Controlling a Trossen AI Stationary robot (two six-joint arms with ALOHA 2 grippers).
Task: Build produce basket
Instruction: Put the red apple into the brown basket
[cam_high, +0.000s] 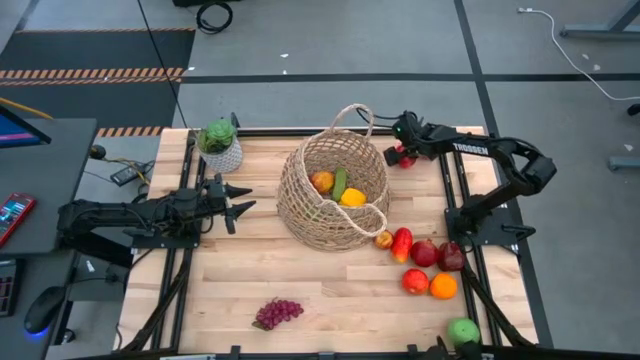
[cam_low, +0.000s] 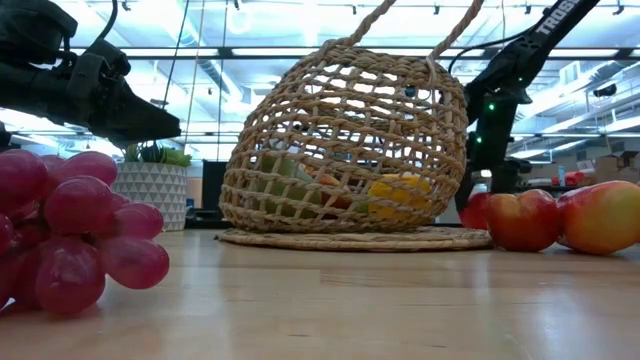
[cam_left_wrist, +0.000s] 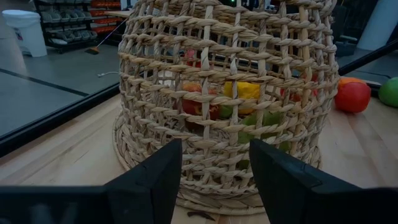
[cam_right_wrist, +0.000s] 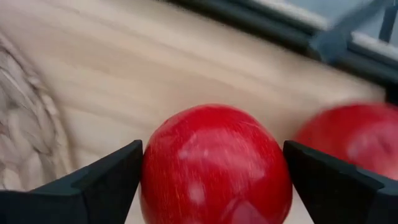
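- The right gripper (cam_right_wrist: 211, 180), near the table's (cam_high: 300, 290) far right corner, has its fingers spread wide on either side of a red apple (cam_right_wrist: 214, 165); whether they touch it is unclear.
- The basket (cam_high: 332, 195) stands mid-table, holding produce.
- The left gripper (cam_high: 240, 200), fingers apart and empty, faces the basket from the left side.

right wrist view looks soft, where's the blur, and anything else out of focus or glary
Right wrist view: the table's far edge smears, the red apple stays fairly sharp. Low view: the grapes up close are soft, bright ceiling lights glare behind the basket.
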